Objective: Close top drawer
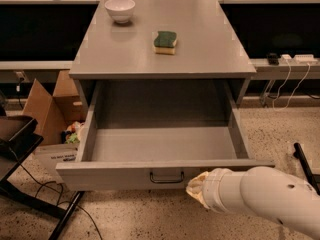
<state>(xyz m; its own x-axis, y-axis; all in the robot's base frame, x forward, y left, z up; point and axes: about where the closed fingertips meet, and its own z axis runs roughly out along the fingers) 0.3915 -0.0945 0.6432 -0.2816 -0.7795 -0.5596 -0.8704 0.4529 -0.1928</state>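
The top drawer (112, 175) of the grey cabinet stands pulled out, showing its plain grey inside. Its small dark loop handle (166, 177) sits at the centre of the front panel. My gripper (197, 187) is at the end of the white arm (265, 196) that comes in from the lower right. Its pale tip is against the drawer front, just right of the handle. The lower drawers are hidden under the open one.
On the cabinet top (200, 54) sit a white bowl (120, 9) and a green-and-yellow sponge (165, 42). An open cardboard box (47, 109) and a dark stand (17, 139) with cables are on the left. Cables and a power strip (292, 59) are on the right.
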